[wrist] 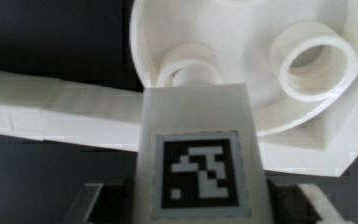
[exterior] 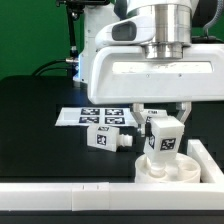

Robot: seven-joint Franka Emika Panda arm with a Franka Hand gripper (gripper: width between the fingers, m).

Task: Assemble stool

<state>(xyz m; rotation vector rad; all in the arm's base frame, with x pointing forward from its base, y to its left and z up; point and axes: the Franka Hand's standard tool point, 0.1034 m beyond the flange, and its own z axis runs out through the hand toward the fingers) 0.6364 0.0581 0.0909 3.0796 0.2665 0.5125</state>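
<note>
Here the gripper [exterior: 165, 120] is clamped on a stubby white plastic leg [exterior: 164, 140], pointing it down, likely to enter the round white plastic seat [exterior: 165, 173] below.

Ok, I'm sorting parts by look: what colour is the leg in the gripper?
White leg with a black-and-white square tag; clearest in the wrist view.

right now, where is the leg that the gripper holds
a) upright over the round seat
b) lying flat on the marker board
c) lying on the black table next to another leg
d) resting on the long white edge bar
a: the gripper is closed on the leg, which stands upright with its lower end at the seat; the wrist view shows the same.
</note>
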